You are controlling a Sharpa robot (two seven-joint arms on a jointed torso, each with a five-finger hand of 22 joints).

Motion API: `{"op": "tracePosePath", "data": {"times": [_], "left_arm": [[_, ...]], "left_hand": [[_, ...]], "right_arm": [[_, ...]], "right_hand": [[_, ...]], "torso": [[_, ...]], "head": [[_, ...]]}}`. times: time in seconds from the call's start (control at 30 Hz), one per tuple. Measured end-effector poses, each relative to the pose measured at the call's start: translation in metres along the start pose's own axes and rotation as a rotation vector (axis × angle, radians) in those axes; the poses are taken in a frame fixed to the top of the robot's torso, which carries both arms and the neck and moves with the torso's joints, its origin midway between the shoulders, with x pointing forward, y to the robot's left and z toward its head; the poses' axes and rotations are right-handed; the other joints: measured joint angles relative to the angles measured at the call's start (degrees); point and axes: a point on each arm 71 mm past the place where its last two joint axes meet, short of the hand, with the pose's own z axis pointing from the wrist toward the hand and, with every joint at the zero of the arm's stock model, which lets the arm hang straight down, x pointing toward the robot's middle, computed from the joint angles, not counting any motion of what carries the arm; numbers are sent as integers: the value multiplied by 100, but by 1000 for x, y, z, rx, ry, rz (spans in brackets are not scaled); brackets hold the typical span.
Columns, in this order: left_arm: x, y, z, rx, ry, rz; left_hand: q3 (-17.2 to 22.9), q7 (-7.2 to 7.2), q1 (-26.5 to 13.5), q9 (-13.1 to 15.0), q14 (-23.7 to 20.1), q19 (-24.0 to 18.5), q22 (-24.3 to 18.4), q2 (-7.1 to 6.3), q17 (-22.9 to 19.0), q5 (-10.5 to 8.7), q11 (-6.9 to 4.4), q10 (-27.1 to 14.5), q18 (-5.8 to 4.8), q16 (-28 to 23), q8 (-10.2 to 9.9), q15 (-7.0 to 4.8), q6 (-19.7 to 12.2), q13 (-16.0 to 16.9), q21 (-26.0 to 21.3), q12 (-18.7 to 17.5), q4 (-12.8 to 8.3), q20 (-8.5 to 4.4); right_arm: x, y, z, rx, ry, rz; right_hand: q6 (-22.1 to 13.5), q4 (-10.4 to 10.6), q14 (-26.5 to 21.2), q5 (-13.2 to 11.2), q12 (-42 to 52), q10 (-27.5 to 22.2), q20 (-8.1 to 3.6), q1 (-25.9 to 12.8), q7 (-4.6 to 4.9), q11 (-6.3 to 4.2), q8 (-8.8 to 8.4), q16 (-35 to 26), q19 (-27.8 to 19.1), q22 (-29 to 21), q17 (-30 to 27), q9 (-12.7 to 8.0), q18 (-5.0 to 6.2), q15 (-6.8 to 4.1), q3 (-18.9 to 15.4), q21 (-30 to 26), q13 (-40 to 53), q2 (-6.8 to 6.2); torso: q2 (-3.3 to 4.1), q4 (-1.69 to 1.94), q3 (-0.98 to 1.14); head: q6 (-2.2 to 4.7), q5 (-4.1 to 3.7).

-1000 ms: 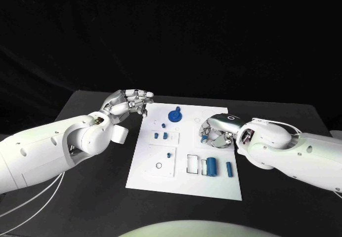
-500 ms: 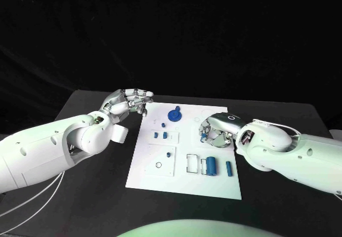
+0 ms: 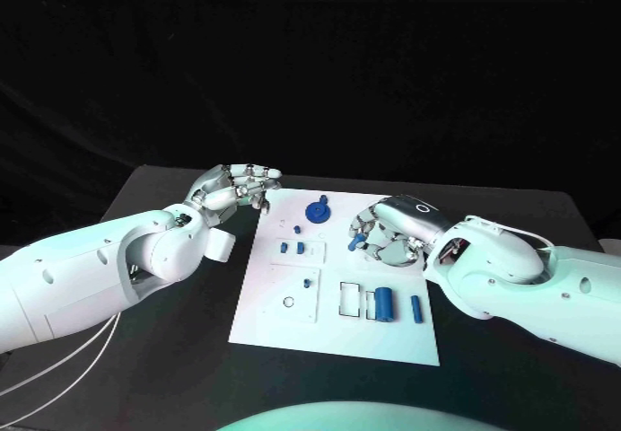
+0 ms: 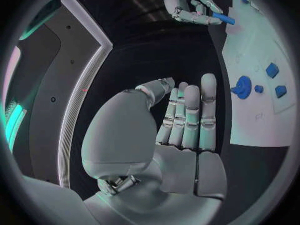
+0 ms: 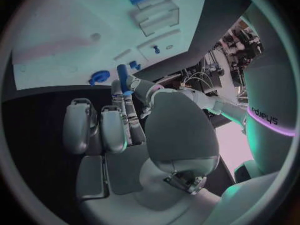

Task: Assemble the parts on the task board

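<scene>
Right hand (image 3: 386,235): pinches a small blue cylindrical peg (image 3: 354,241), now raised off the flat white task board (image 3: 336,332); a second ago the hand sat lower and nearer the board's right edge. The peg is therefore picked and, by judgement, awaits insertion.
Left hand (image 3: 236,190): holds nothing, fingers straight and close together, unmoved over the black worktop (image 3: 169,341) beside the board's far left corner.
Board stock: blue round knobbed part (image 3: 319,211); two long blue cylinders (image 3: 391,302) near the front.
</scene>
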Motion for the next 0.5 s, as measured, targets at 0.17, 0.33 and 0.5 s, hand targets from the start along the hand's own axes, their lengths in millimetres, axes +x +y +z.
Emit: {"op": "tracePosePath", "data": {"times": [0.17,0.33,0.5], "left_arm": [[1,1,1,-1,1,-1],[3,2,2,-2,4,-3],[4,3,3,-2,8,-5]], "left_hand": [[0,0,0,0,0,0,0,0,0,0,0,0,0,0,0,0,0,0,0,0,0,0],[0,0,0,0,0,0,-5,0,0,0,0,0,0,0,0,0,0,-1,0,0,0,0],[0,0,0,0,0,0,-5,0,0,0,0,0,0,0,0,0,0,-1,0,11,0,0]], "right_arm": [[8,30,11,-76,-10,43],[26,57,19,-141,4,95],[43,78,26,-193,28,138]], "right_hand": [[-8,0,0,0,0,0,0,0,-11,0,9,0,0,0,-5,0,0,0,0,0,-1,0],[2,-16,0,0,-1,0,0,0,-23,0,9,0,0,-1,-23,0,0,0,14,0,-4,0],[-4,-17,0,-1,-1,1,0,0,-31,0,9,0,0,-1,-37,0,0,0,14,0,-8,0]], "torso": [[1,1,1],[4,12,-2],[10,18,-5]], "head": [[6,42],[11,69],[7,103]]}}
